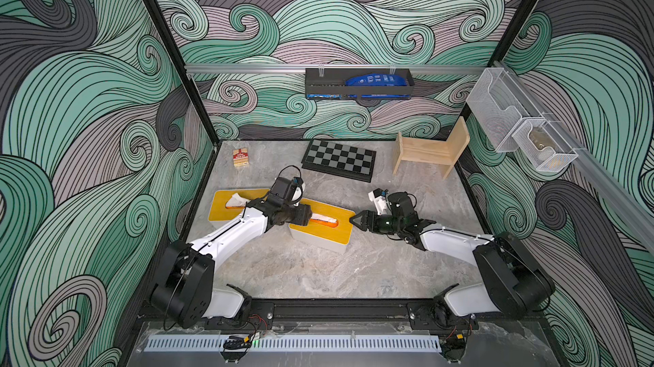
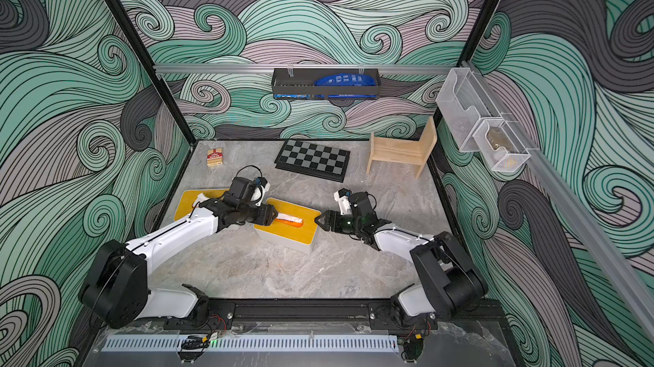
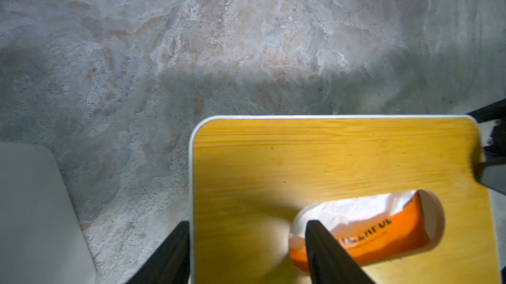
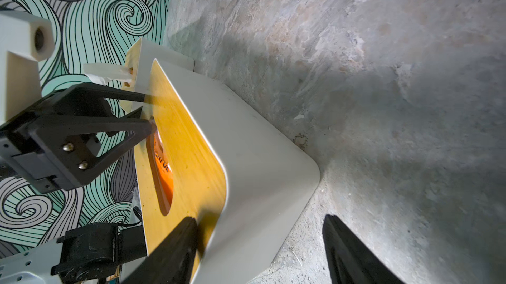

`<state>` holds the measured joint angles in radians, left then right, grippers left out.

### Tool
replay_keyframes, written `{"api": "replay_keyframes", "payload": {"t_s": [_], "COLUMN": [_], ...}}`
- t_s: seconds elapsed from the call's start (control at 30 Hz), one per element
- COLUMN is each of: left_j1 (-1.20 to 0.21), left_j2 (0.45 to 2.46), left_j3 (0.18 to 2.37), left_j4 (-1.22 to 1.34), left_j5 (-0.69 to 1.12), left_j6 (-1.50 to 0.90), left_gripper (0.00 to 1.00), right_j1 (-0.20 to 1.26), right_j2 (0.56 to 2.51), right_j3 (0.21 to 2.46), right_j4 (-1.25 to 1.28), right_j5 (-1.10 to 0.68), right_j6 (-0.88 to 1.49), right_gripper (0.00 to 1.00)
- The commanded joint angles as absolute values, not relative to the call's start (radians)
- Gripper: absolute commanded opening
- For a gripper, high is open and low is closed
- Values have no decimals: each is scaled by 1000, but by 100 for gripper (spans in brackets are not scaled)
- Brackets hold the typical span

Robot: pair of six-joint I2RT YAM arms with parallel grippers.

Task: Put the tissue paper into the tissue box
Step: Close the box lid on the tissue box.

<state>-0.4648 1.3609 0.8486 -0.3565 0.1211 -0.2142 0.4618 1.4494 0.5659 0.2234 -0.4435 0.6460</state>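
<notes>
A white tissue box point(image 1: 339, 232) with a yellow wooden lid stands flat mid-worktop point(image 1: 318, 269), set askew. Through its oval slot show crumpled white tissue paper point(image 3: 361, 208) and an orange pack point(image 3: 397, 234), lying inside.

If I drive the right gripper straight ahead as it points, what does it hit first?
Probably the tissue box: the right gripper points at its near end, jaws open astride a corner. Whether they already touch is unclear.

Walls point(image 1: 88, 100): teal/grey swirl print all round, black corner posts point(image 1: 170, 47). Floor point(image 1: 318, 269): grey marble-look slab, soft shadows. Black shelf point(image 1: 357, 89) on back rail point(image 1: 247, 68), wire baskets point(image 1: 502, 117) right, small wooden chair point(image 1: 430, 151) back-right corner.
</notes>
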Motion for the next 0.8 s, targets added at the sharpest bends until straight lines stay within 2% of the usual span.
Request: {"api": "replay_keyframes", "payload": {"t_s": [0.0, 0.17, 0.4, 0.57, 0.77], "left_j1": [-468, -467, -468, -492, -597], "left_j2": [1303, 1242, 1095, 1008, 1035], "left_j3": [885, 888, 833, 788, 785], "left_j4": [-359, -346, -252, -192, -209], "left_j5": [157, 140, 179, 141, 28], "left_j6": [-213, -213, -173, -264, -349], "left_gripper": [73, 80, 81, 75, 65], "right_j1": [467, 468, 481, 484, 484], "right_j2": [1483, 1455, 1375, 1301, 1208], "right_j3": [587, 654, 797, 818, 787], "right_j4": [79, 4, -147, -173, -173], "right_j5": [-373, -337, -231, -179, -152], "right_j6": [582, 534, 426, 391, 407], "right_gripper": [75, 77, 77, 78, 79]}}
